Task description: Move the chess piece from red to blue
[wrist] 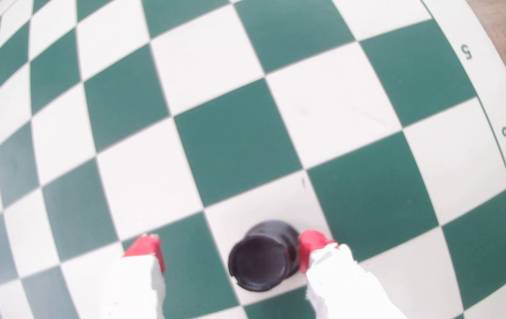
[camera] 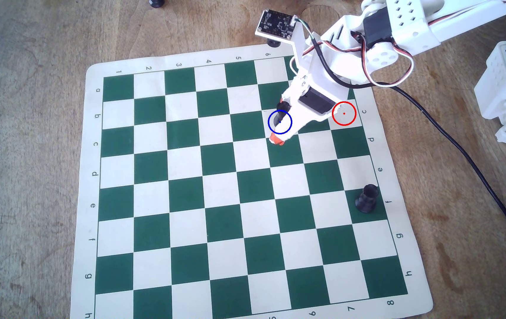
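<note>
Overhead view: the chess piece stands within the blue circle on a white square of the chessboard mat. The red circle is vacant, with only the pincer's white body overlapping its rim. The pincer straddles the piece. A stouter black piece sits well apart near the mat's right edge. The worktop is bare wood.

Wrist view: the piece appears upright, its long axis vertical, head toward the camera, base seemingly on the white square. The pincer is spread wide. The right red fingertip is touching or just beside the piece; the left one stands well apart.

Judgement: small, rigid, light, probably smooth moulded plastic. Best hold is across the narrow stem, above the flared base. It would tip easily if nudged sideways.
</note>
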{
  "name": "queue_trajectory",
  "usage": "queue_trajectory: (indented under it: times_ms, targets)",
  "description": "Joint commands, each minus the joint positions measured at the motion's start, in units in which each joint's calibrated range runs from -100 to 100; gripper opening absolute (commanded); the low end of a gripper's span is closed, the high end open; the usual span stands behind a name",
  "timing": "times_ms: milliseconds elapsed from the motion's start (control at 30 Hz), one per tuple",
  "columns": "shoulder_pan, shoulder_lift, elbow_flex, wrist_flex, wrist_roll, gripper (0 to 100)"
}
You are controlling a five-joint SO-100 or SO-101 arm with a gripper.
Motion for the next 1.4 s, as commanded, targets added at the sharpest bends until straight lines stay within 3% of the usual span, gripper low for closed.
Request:
queue_trajectory:
  times_ms: [0, 133, 300, 433, 500, 567, 600, 733, 767, 833, 1000, 1200, 1367]
  targets:
    - [0.63, -10.30, 2.53, -0.37, 0.39, 28]
    - [1.02, -19.64, 5.16, 6.26, 1.76, 26]
    - [1.96, -37.30, 8.42, 16.75, 3.17, 8]
    - [0.55, -47.49, 12.41, 17.48, 2.98, 2]
    - [-0.78, -53.34, 19.12, 12.73, 2.64, 0]
    - [-1.17, -58.44, 27.73, 4.22, 2.30, 0]
    - [-1.09, -61.92, 35.80, -6.59, 2.00, 0]
    - [0.00, -65.57, 49.13, -31.90, 0.73, 0]
    - [1.02, -65.91, 54.39, -45.01, 0.59, 0]
    - [1.72, -66.42, 58.65, -55.41, 1.03, 0]
    - [4.93, -70.92, 60.37, -73.67, 4.00, 0]
    - [2.11, -74.31, 60.37, -96.93, 9.82, 0]
    - [1.17, -83.14, 60.37, -104.06, 12.70, 0]
